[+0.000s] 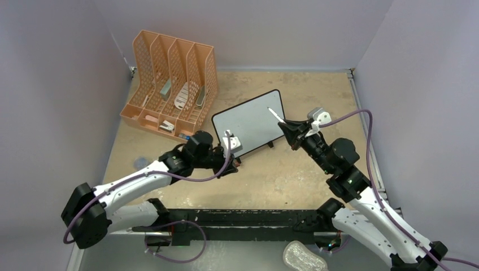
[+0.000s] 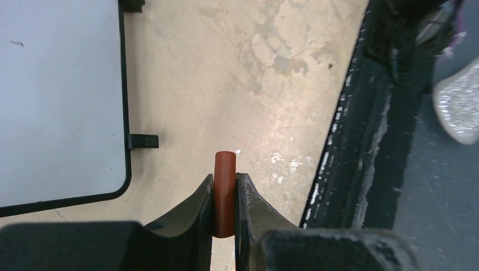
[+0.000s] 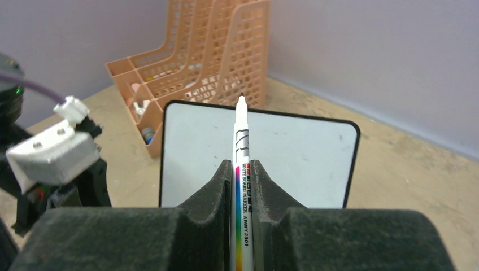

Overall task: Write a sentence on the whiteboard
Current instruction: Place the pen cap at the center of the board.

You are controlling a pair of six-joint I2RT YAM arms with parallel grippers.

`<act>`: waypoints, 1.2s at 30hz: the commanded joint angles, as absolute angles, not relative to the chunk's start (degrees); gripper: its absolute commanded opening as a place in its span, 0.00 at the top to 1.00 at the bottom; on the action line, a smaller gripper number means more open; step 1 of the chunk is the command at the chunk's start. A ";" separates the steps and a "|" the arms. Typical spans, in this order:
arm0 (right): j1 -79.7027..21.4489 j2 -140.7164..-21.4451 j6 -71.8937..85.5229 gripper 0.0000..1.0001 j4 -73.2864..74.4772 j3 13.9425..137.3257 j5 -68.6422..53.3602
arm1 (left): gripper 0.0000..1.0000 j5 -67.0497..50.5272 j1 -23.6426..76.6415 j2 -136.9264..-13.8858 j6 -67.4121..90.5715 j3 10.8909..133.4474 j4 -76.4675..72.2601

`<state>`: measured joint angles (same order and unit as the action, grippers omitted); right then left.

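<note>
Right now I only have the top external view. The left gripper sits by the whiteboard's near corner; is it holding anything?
Observer: Yes. The left wrist view shows the left gripper shut on a short red-brown cylinder, possibly a cap.
Reviewer: And the right one's white stick?
Observer: The right gripper clamps a marker labelled "white board marker", uncapped, tip toward the whiteboard.
Reviewer: Any writing yet?
Observer: No words; only a tiny dark speck on the board.
</note>
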<state>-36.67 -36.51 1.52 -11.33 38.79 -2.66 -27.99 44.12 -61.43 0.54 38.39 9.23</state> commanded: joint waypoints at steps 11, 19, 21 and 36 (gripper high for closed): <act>-36.39 -32.61 2.51 1.00 -14.75 35.95 12.69 | 1.00 1.26 61.32 -78.75 4.54 42.20 -1.90; -36.43 -32.61 2.03 1.00 -14.59 36.01 12.70 | 1.00 6.73 64.07 -88.91 5.78 45.55 -6.18; -36.39 -32.61 2.15 1.00 -14.46 35.95 12.59 | 0.97 7.54 64.16 -90.45 5.87 46.07 -6.43; -36.39 -33.46 2.55 1.00 -14.59 35.79 11.76 | 0.69 8.98 64.97 -92.55 9.54 45.36 -4.57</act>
<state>-36.62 -33.12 2.24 -11.55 36.05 11.25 8.25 64.60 -94.43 7.38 44.42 -4.05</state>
